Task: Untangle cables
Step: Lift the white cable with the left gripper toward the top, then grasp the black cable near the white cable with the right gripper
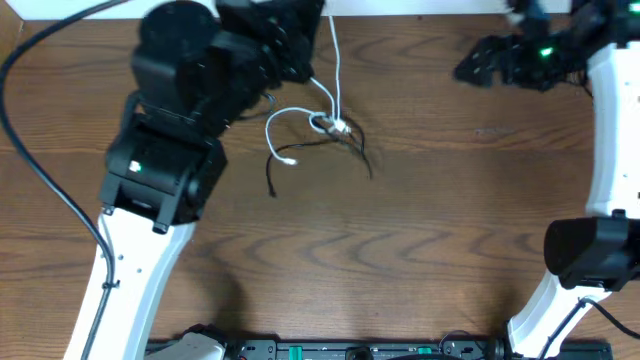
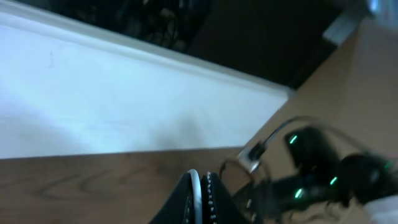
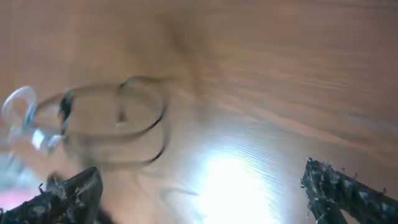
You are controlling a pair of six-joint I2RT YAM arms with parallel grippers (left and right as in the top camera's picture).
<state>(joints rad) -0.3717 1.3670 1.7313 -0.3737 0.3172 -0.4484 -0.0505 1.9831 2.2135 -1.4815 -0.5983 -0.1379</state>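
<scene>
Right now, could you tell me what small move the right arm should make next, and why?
Probably move the open right gripper toward the black cable: the left gripper is shut, seemingly on the white cable, and the two are tangled.

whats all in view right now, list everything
white cable: one, white, from the tangle up to the left end effector
black cable: one, black, mid table, crossed with the white one
table: one, brown wood, under everything
board: one, white, along the table's far edge
left end effector: one, black, shut on the white cable
right end effector: one, black, open, right of the cables
left arm: one, white and black
right arm: one, white and black
</scene>
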